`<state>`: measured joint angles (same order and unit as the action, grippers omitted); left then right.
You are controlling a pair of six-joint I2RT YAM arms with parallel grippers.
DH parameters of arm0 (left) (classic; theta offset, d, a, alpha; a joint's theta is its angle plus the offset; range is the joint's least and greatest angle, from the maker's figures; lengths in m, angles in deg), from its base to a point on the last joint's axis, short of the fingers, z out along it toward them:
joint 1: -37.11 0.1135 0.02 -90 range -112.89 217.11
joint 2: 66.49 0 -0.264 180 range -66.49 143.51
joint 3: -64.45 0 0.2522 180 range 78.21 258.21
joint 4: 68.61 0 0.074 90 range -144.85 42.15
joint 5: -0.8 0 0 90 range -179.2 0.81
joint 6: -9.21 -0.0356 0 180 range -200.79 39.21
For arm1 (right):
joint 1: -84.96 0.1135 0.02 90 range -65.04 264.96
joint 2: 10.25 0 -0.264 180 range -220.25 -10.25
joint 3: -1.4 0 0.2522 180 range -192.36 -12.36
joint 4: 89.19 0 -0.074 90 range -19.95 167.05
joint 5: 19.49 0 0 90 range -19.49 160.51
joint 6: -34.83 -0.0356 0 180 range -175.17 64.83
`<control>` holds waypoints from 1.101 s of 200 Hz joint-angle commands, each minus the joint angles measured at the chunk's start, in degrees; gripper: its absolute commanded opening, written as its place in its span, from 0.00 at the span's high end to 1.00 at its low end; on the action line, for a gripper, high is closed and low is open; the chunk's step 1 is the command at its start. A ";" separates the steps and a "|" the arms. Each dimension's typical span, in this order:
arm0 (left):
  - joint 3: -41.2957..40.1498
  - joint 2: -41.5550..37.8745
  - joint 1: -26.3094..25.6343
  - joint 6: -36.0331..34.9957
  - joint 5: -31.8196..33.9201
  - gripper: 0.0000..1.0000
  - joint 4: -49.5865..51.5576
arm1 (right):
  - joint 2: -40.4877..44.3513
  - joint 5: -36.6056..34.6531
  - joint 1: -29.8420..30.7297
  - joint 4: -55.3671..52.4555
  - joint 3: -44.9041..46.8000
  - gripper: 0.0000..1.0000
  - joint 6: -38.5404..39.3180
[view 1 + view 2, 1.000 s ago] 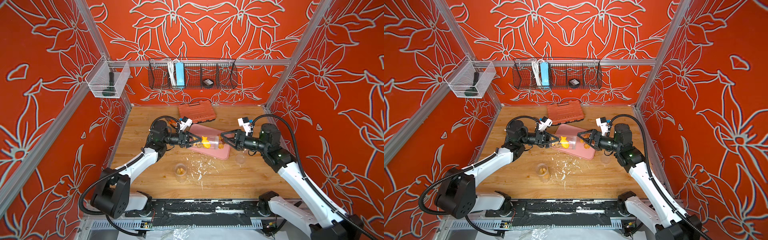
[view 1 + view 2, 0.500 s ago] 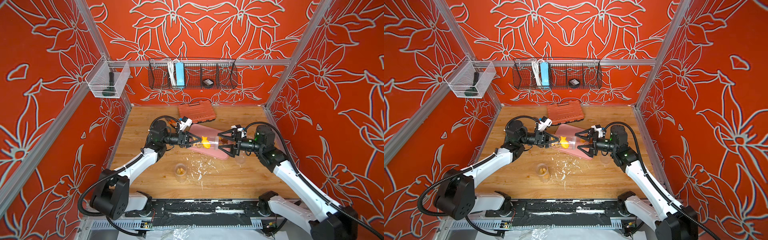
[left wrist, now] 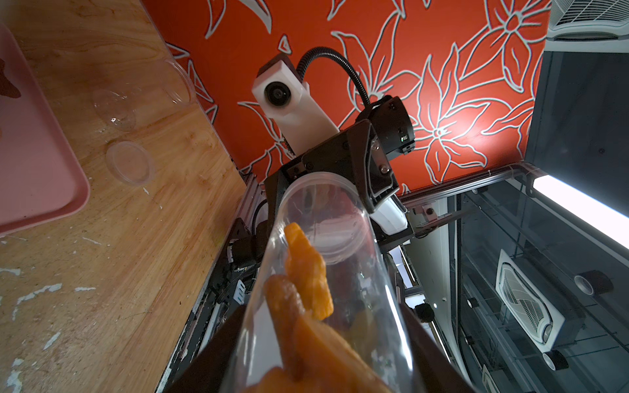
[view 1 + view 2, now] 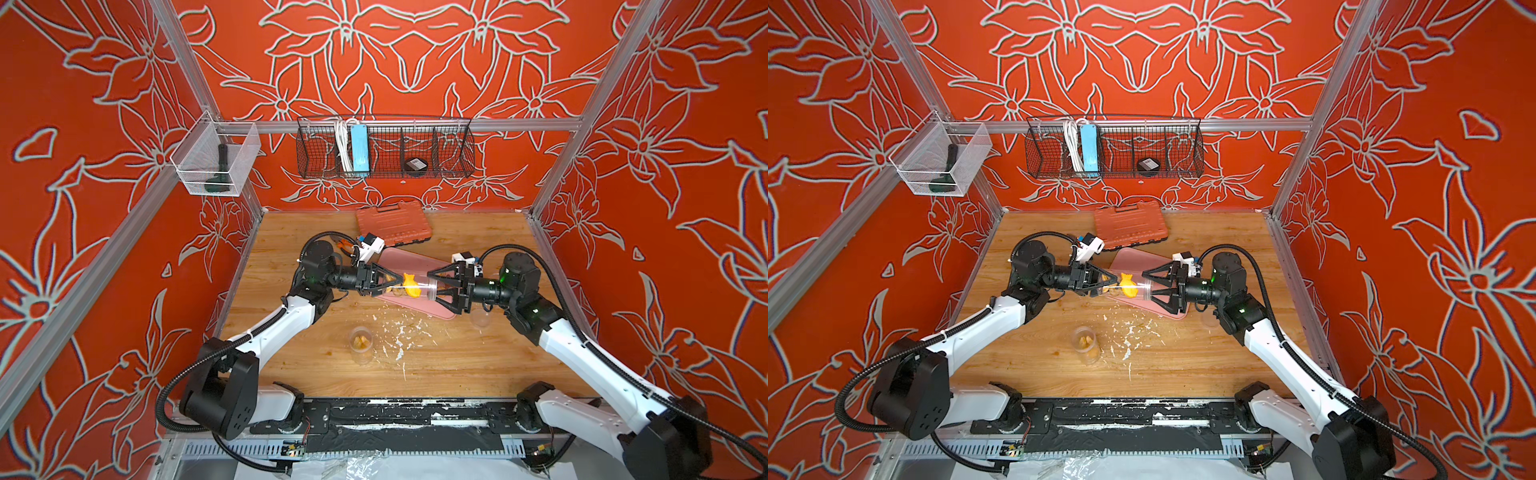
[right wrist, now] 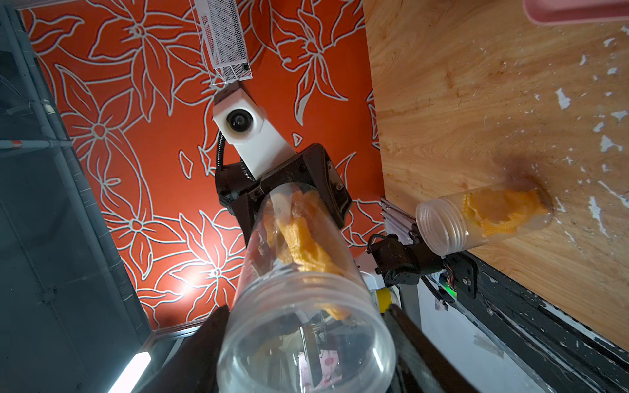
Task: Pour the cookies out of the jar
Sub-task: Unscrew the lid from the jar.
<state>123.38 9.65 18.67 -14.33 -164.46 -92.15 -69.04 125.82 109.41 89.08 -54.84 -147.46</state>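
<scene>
Both top views high above the jar (image 4: 426,286), looking steeply down, sharing nearly the whole table (image 4: 457,365), left wrist camera (image 5: 240,120) close at one jar end, facing right wrist camera (image 3: 277,93), close at the other end, looking back

Both arms reach inward, wrists level, left gripper (image 4: 395,283) clamped tight, right gripper (image 4: 433,285) facing it (jaws partly spread, contact unclear).

No text, number or brand is showing legibly in any view. In both top views, the black box (image 4: 415,165) (image 4: 1148,165) in the wire basket (image 4: 453,153) is carrying a pale label, but it is too small to read.
</scene>
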 commanded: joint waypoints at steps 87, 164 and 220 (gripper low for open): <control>1.17 -1.62 -0.20 0.25 -1.55 0.42 -1.67 | 0.43 1.47 -2.57 7.22 3.10 0.23 -4.17; 1.49 -0.86 -0.20 0.52 -1.53 0.42 -1.87 | 0.66 2.71 -2.39 6.58 2.22 0.20 -3.65; 1.68 -0.53 -0.20 0.69 -1.46 0.43 -2.15 | 0.52 2.51 -2.11 7.41 3.10 0.23 -3.76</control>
<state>123.42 9.65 18.67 -14.29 -164.55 -91.82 -69.04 127.11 107.07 95.25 -52.37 -151.63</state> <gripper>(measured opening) 0.621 0.771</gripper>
